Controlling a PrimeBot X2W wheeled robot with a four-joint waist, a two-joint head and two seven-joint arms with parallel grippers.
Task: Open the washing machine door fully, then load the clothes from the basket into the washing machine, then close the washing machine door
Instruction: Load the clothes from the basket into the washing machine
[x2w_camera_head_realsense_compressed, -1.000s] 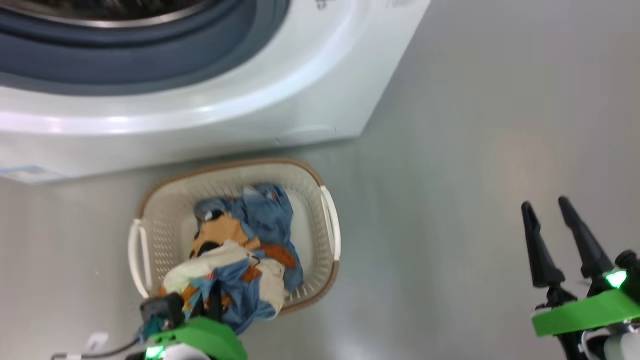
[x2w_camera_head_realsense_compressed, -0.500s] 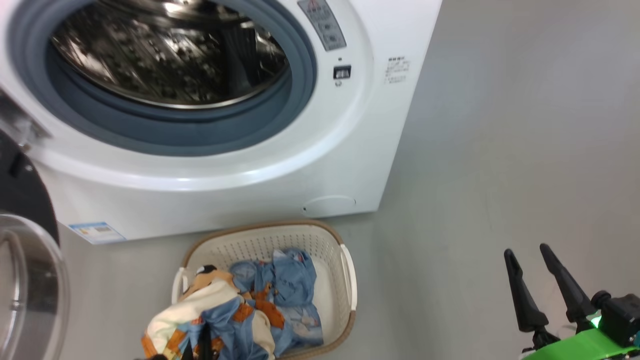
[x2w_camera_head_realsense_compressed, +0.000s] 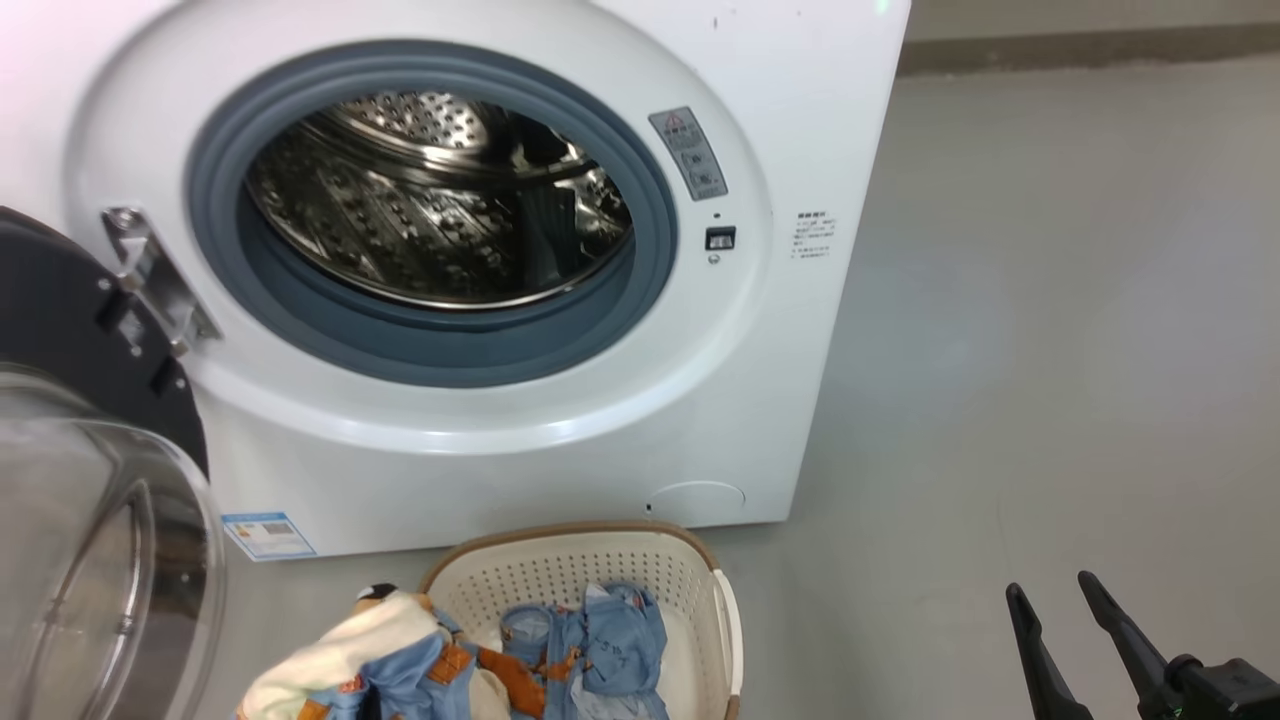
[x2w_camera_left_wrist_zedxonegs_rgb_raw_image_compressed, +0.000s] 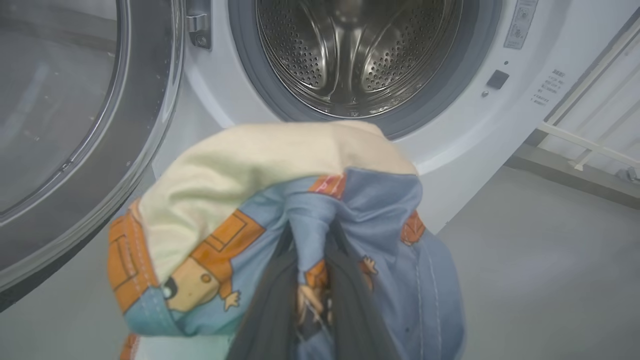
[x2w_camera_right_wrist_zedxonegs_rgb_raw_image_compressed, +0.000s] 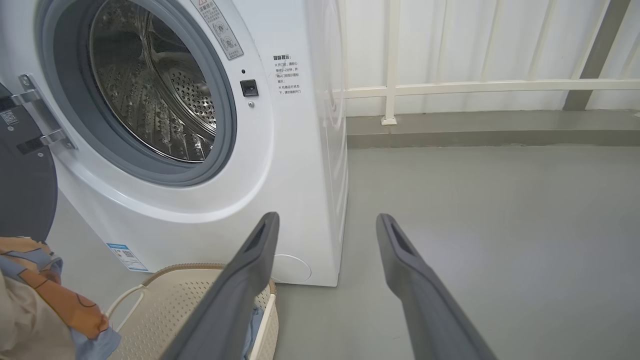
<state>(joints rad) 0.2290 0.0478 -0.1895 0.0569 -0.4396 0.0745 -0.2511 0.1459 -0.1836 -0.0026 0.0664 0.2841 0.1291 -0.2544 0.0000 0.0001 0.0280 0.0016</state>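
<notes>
Blue-and-cream cotton hangs pinched in your left end effector: a bundle of small cartoon-print garments, beside the cream perforated plastic basket. Carry it toward twelve o'clock into the steel drum of the white front-loading washing machine, clear of the round black glass-windowed door at nine o'clock, and release deep inside. Your right end effector sits spread at five o'clock.

Glossy white washing machine, shiny perforated steel drum, soft cloth clothes, matt perforated plastic basket.
</notes>
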